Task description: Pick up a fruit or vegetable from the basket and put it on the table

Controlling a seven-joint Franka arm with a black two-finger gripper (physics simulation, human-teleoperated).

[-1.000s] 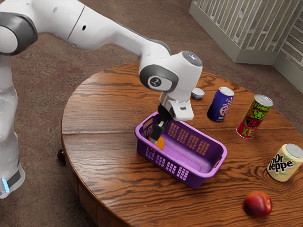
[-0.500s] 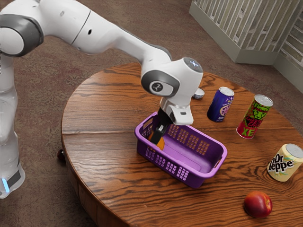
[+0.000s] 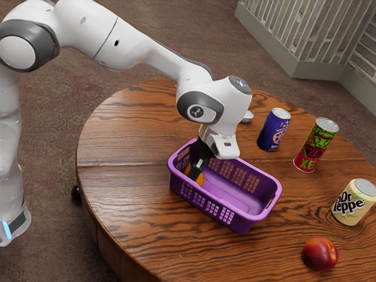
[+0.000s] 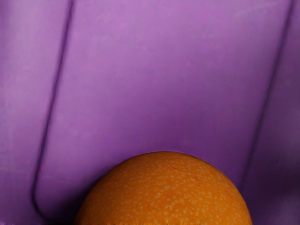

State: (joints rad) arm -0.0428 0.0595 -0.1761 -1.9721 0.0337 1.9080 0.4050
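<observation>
Speckled orange (image 4: 164, 192), inside purple basket (image 3: 249, 218)

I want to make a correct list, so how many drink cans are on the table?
3: a blue-purple can, nearest the arm; a pale yellow can, nearest the red fruit; a red-and-green can between them. The arm might hide another.

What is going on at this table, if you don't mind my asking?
A robot arm is reaching down into a purple basket, with its jaws at an orange inside. The job is to move a fruit or vegetable from the basket onto the table. At this moment the orange is in the basket; whether the arm has a firm hold on it, I can't tell. A red fruit lies on the tabletop, outside the basket.
</observation>
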